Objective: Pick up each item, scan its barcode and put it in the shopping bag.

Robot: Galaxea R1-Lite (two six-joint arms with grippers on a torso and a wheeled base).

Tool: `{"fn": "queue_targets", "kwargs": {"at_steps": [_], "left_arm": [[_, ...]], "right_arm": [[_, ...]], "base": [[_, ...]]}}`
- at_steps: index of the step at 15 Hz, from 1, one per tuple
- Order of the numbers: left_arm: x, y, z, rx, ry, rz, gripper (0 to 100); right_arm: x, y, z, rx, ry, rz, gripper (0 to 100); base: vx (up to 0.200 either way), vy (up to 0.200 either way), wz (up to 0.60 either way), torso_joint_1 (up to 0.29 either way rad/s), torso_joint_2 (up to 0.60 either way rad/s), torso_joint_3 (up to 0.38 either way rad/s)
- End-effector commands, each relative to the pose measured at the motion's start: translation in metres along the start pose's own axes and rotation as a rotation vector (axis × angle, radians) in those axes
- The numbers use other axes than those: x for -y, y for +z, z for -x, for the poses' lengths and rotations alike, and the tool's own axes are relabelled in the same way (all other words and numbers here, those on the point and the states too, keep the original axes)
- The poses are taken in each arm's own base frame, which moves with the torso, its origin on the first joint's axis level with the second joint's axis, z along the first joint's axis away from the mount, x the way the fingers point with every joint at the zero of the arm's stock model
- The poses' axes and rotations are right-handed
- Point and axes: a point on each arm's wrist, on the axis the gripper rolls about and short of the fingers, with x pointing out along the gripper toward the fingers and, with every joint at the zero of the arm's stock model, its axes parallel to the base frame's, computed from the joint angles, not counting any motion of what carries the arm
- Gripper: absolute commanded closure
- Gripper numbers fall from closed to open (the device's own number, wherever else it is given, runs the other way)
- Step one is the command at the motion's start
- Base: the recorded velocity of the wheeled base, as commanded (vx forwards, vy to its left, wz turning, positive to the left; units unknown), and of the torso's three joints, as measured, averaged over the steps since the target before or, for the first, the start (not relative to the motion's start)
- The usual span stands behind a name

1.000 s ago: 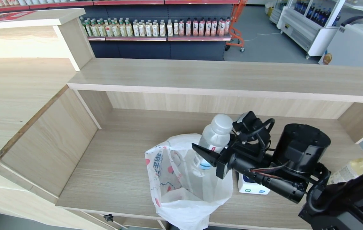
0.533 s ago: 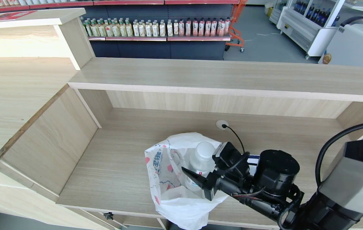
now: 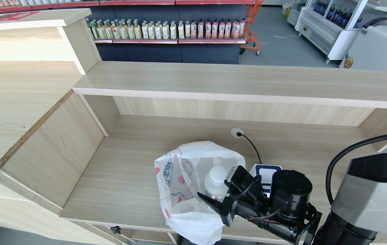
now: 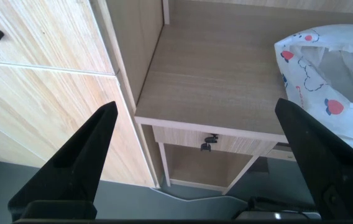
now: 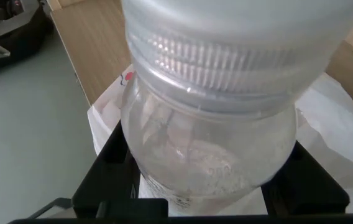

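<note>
The water bottle (image 3: 216, 177) is low inside the shopping bag (image 3: 180, 185)
Left hand (image 4: 195, 107) wide apart, empty; bag thin and floppy on the worktop (image 3: 122, 183); bottle looks smooth, slippery, a bit heavy; right hand (image 3: 218, 200) clamped round its body, a good spot.

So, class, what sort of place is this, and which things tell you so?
Most likely a small shop's checkout counter. Rows of bottled drinks line the shelf behind, glass-fronted fridges stand at the far right, and a shopping bag sits on the wooden counter beside a scanner.
</note>
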Motion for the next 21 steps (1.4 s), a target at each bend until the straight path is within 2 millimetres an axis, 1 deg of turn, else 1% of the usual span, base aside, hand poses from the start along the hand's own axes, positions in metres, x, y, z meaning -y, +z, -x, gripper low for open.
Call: {"fn": "queue_targets", "kwargs": {"at_steps": [1, 4, 6, 7, 9, 11, 12, 14, 17, 21], "left_arm": [[0.0, 0.0, 0.0, 0.001, 0.0, 0.0, 0], [0.0, 0.0, 0.0, 0.001, 0.0, 0.0, 0], [0.0, 0.0, 0.0, 0.001, 0.0, 0.0, 0], [0.0, 0.0, 0.0, 0.001, 0.0, 0.0, 0], [0.0, 0.0, 0.0, 0.001, 0.0, 0.0, 0], [0.0, 0.0, 0.0, 0.001, 0.0, 0.0, 0], [0.0, 0.0, 0.0, 0.001, 0.0, 0.0, 0], [0.0, 0.0, 0.0, 0.001, 0.0, 0.0, 0], [0.0, 0.0, 0.0, 0.001, 0.0, 0.0, 0], [0.0, 0.0, 0.0, 0.001, 0.0, 0.0, 0]], "right_arm": [[0.001, -0.005, -0.001, -0.015, -0.002, 0.007, 100], [0.006, -0.01, -0.001, -0.031, -0.018, 0.031, 100], [0.011, -0.007, 0.003, -0.027, -0.034, 0.031, 100], [0.013, -0.01, 0.006, -0.039, -0.041, 0.028, 100], [0.013, -0.011, 0.006, -0.046, -0.04, 0.027, 100], [0.015, -0.01, 0.006, -0.042, -0.048, 0.029, 100], [0.02, -0.01, 0.009, -0.042, -0.067, 0.027, 100], [0.024, -0.001, 0.015, -0.021, -0.086, 0.017, 100], [0.029, -0.007, 0.019, -0.045, -0.099, -0.011, 100], [0.025, -0.017, 0.017, -0.079, -0.086, -0.024, 100]], "base": [[0.0, 0.0, 0.0, 0.0, 0.0, 0.0], [0.0, 0.0, 0.0, 0.0, 0.0, 0.0], [0.0, 0.0, 0.0, 0.0, 0.0, 0.0], [0.0, 0.0, 0.0, 0.0, 0.0, 0.0], [0.0, 0.0, 0.0, 0.0, 0.0, 0.0], [0.0, 0.0, 0.0, 0.0, 0.0, 0.0], [0.0, 0.0, 0.0, 0.0, 0.0, 0.0], [0.0, 0.0, 0.0, 0.0, 0.0, 0.0], [0.0, 0.0, 0.0, 0.0, 0.0, 0.0], [0.0, 0.0, 0.0, 0.0, 0.0, 0.0]]}}
